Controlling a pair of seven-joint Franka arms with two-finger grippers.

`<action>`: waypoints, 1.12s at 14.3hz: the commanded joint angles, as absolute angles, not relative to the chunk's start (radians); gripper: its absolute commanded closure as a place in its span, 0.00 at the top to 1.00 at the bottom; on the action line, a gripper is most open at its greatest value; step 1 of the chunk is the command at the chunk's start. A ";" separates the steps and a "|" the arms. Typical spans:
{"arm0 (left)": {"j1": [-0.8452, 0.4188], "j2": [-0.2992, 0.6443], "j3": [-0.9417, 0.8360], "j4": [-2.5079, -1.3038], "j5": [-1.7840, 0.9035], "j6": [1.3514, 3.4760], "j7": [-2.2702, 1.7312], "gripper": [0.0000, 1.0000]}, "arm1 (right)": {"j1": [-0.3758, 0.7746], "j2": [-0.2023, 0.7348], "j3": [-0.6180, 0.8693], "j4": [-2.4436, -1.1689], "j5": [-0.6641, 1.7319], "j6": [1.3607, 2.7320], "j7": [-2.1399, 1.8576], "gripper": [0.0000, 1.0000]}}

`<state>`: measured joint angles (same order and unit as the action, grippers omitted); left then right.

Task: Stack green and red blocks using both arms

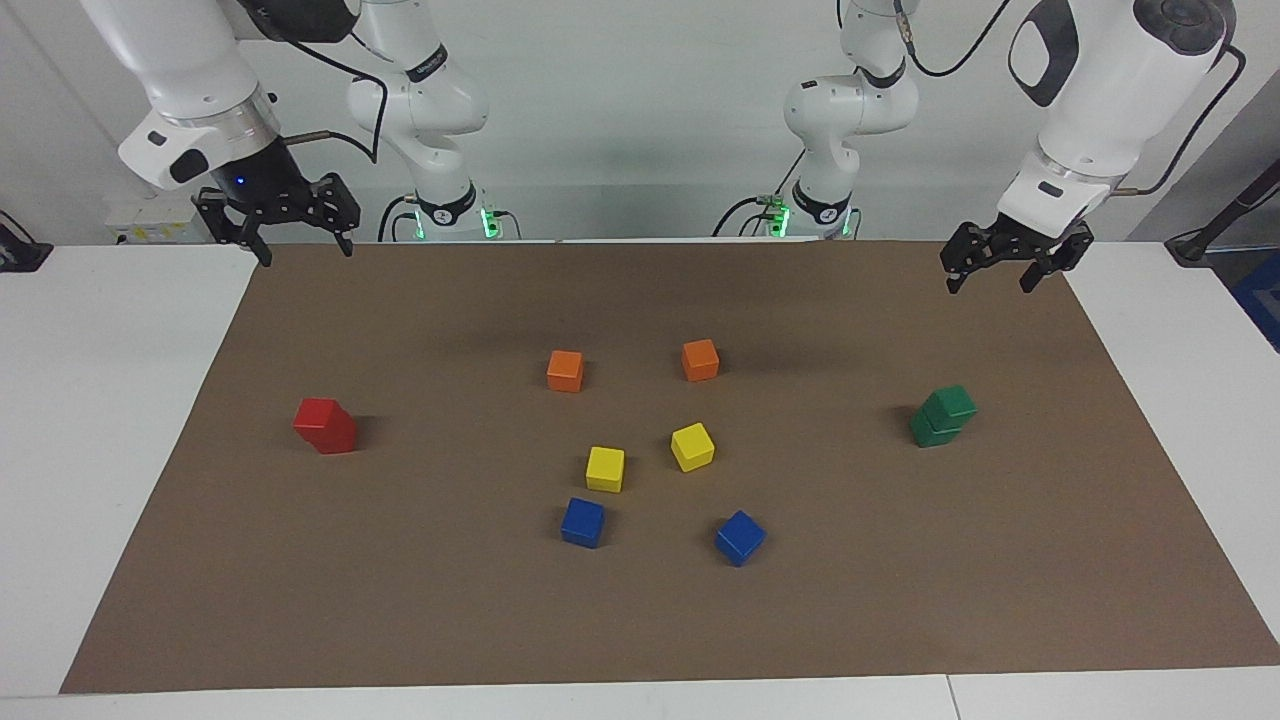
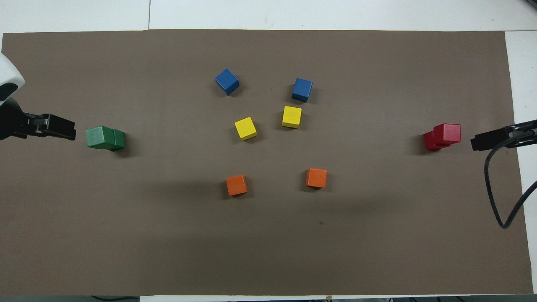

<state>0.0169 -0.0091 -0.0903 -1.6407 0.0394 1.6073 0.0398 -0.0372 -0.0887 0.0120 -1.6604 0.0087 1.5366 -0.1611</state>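
Note:
Two dark green blocks point(image 1: 943, 415) stand stacked, the upper one slightly askew, toward the left arm's end of the brown mat; the stack also shows in the overhead view point(image 2: 105, 138). Two red blocks point(image 1: 325, 425) stand stacked the same way toward the right arm's end, also in the overhead view point(image 2: 442, 136). My left gripper point(image 1: 990, 284) is open and empty, raised over the mat's edge beside the green stack point(image 2: 58, 128). My right gripper point(image 1: 303, 250) is open and empty, raised over the mat's edge beside the red stack point(image 2: 486, 141).
In the mat's middle lie two orange cubes point(image 1: 565, 370) point(image 1: 700, 359), two yellow cubes point(image 1: 605, 468) point(image 1: 692, 446) and two blue cubes point(image 1: 583, 521) point(image 1: 740, 537), all apart from each other. White table point(image 1: 100, 400) surrounds the mat. A black cable point(image 2: 503, 184) hangs by the right arm.

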 commanded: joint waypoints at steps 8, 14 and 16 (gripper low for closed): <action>0.003 0.000 -0.075 -1.618 0.025 1.594 0.041 1.00 | -0.022 -0.032 -0.014 -1.641 0.005 1.529 -0.115 1.00; 0.003 0.000 -0.075 -1.618 0.025 1.595 0.041 1.00 | -0.020 -0.032 -0.017 -1.637 0.005 1.529 -0.123 1.00; 0.005 0.000 -0.075 -1.618 0.025 1.597 0.041 1.00 | -0.021 -0.032 -0.017 -1.631 0.011 1.526 -0.124 1.00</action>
